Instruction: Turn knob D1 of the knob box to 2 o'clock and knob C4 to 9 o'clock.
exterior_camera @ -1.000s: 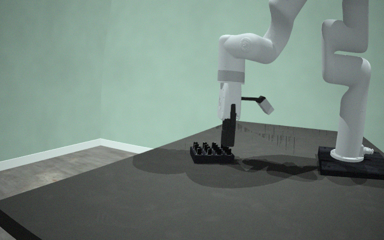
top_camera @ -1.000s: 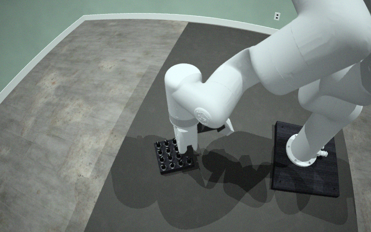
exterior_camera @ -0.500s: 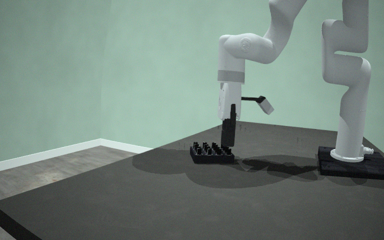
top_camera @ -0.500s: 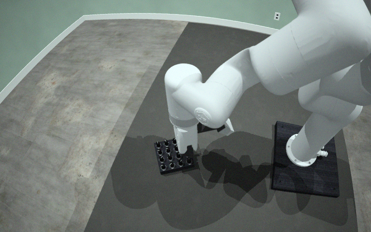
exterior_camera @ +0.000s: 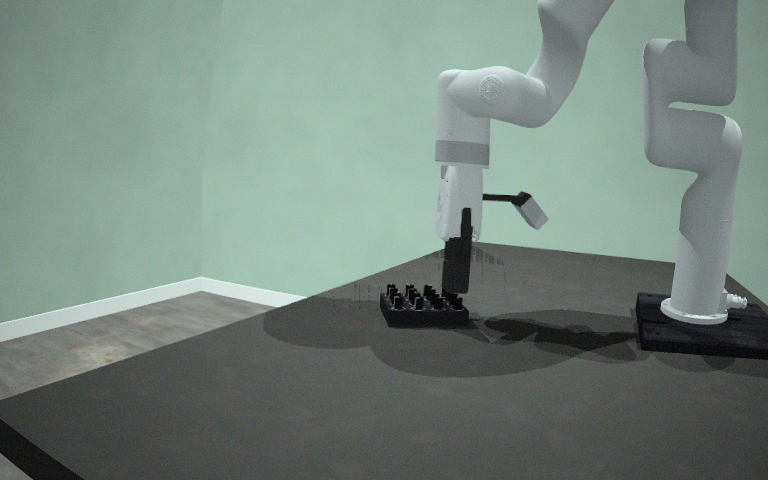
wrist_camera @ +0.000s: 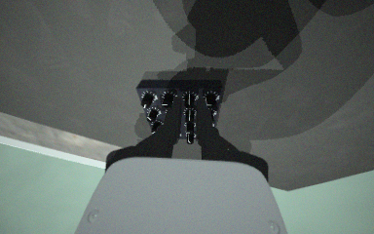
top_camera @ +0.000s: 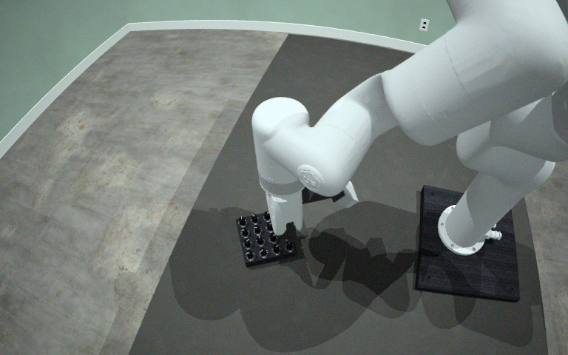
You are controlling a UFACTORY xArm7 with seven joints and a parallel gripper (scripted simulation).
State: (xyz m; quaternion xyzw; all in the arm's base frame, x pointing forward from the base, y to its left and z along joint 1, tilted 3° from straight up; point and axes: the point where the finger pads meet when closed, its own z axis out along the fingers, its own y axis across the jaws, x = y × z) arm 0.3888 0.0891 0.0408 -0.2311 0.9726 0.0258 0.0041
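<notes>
Knob box (top_camera: 268, 261) (exterior_camera: 428, 320) (wrist_camera: 180, 84), dark and squat, sits nearer the desk (top_camera: 356, 339) (exterior_camera: 283, 407) (wrist_camera: 88, 73) edge opposite the arm's base than that base does, its black knobs in rows, white lines on some. Above it, the pincer (top_camera: 289, 230) (exterior_camera: 455, 291) (wrist_camera: 189, 106) stands narrowly open, gripping nothing.

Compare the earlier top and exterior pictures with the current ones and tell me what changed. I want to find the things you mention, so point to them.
Nothing visibly changed: the white arm (top_camera: 330, 154) (exterior_camera: 498, 96), its gripper with black fingers (top_camera: 289, 229) (exterior_camera: 455, 292) and the black rectangular knob box (top_camera: 268, 261) (exterior_camera: 427, 321) (wrist_camera: 180, 84) all stayed where they were.
</notes>
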